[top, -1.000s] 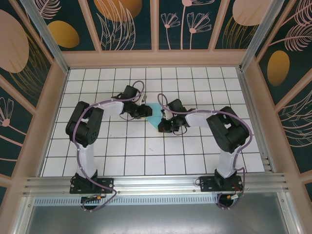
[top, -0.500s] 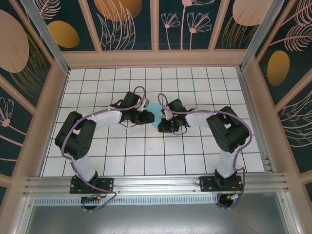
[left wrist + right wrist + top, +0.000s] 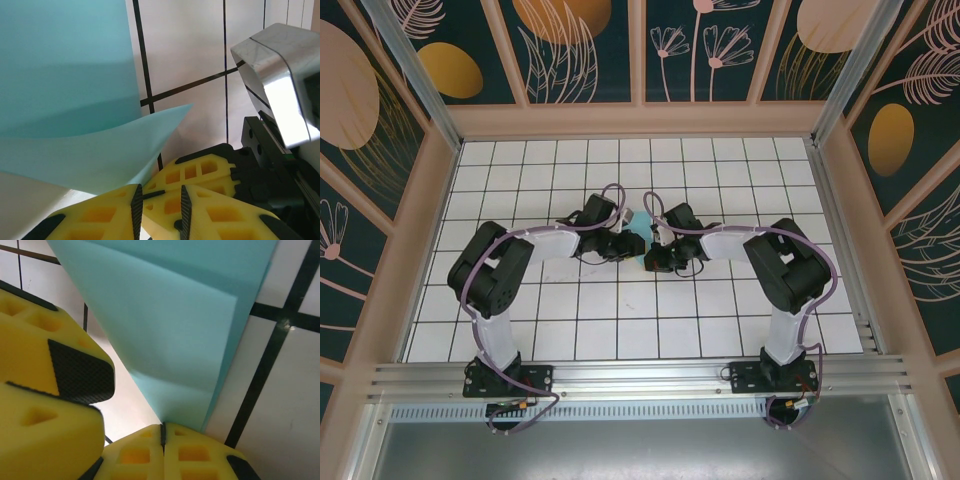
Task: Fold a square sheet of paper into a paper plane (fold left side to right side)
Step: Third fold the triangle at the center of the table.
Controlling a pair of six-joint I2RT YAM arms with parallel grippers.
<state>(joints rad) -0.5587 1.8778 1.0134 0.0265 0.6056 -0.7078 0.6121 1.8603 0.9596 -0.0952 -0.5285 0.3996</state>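
- The right gripper (image 3: pixel 162 434) has its jaws pressed together. The narrow end of the turquoise sheet of paper (image 3: pixel 165 325) runs into the seam between them, so it pinches the sheet there.
- The left gripper (image 3: pixel 159 202) has its jaws slightly spread. A narrow gap shows between its yellow fingers (image 3: pixel 95 217), and through it the right gripper's yellow fingertips are visible.
- A raised flap of the sheet curves down just beside the tip of one left finger. I cannot tell whether paper and finger touch.
- From the right wrist, a left finger with a black ribbed pad (image 3: pixel 80 375) stands just beside the sheet's edge.
- The sheet is creased, with one layer lying over another. Part of it rests flat and part is lifted.
- Seen from above, the two grippers meet tip to tip near the middle of the white gridded table (image 3: pixel 620 310), with the sheet between them, largely covered by them.
- Both arms reach inward from their bases at the table's near edge.
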